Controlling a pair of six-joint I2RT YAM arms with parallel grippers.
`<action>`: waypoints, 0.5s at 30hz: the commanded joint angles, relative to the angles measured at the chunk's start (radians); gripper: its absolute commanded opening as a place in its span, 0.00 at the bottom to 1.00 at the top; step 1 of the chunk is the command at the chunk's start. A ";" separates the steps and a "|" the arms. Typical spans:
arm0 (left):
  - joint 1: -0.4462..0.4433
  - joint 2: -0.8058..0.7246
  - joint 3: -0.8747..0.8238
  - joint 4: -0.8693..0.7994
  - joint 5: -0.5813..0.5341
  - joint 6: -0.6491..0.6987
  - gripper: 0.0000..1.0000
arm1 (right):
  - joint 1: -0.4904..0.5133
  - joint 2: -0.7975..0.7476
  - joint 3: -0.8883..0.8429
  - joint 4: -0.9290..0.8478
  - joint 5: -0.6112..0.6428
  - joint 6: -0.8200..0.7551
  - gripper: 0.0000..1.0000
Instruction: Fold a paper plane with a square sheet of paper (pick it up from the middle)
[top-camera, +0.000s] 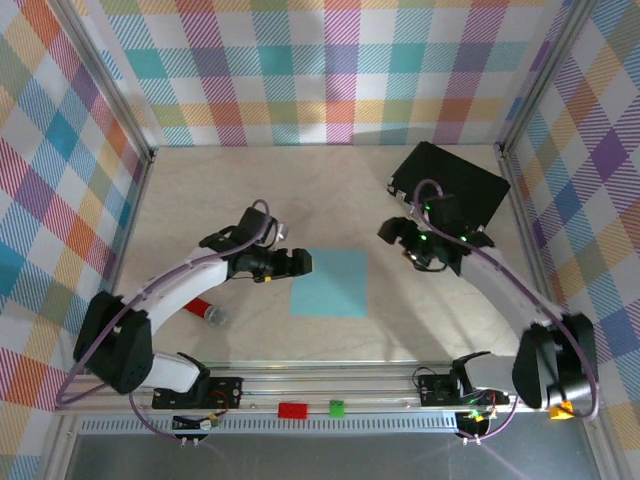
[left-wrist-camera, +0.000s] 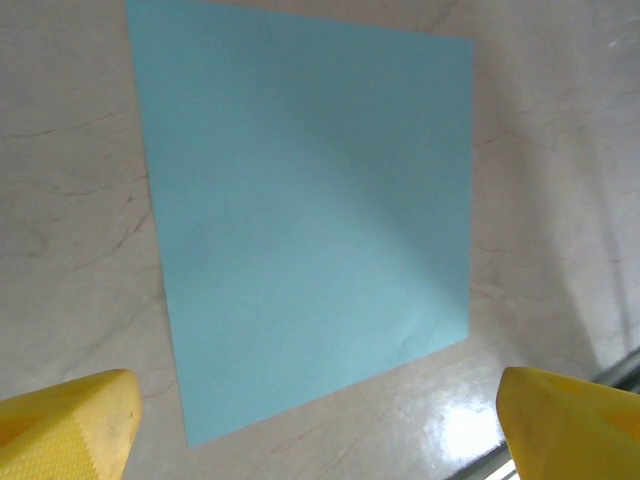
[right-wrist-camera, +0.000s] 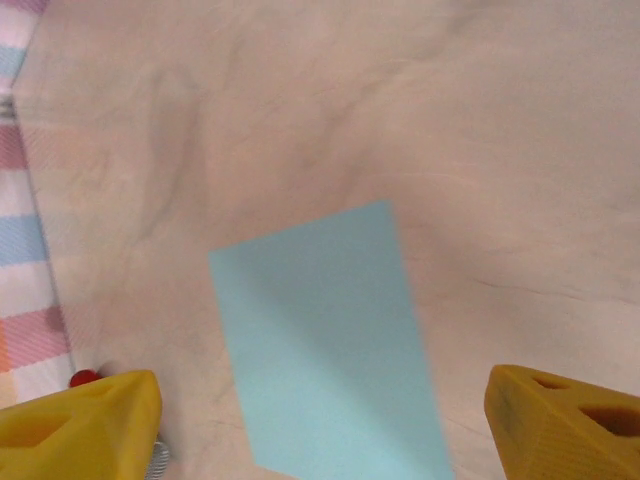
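While flat, blue sheet on table.

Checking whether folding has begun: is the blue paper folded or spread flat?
Spread flat, unfolded: the square sheet of paper lies on the table, its square outline whole, with no fold line across it.

Two white arms rise from the bottom edge of the overhead view and bend inward. The left claw sits left of centre, pointing right. The right claw sits right of centre, pointing left. In each wrist view, the yellow fingertips stand wide apart in the lower corners.
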 joint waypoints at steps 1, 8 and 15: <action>-0.049 0.080 0.066 0.023 -0.087 -0.026 0.92 | -0.032 -0.072 -0.058 -0.168 0.008 -0.089 0.85; -0.168 0.299 0.256 -0.043 -0.213 -0.115 0.91 | -0.041 -0.026 -0.095 -0.171 0.062 0.033 0.85; -0.269 0.465 0.403 -0.112 -0.303 -0.144 0.93 | -0.030 -0.014 -0.064 -0.171 0.128 0.057 0.91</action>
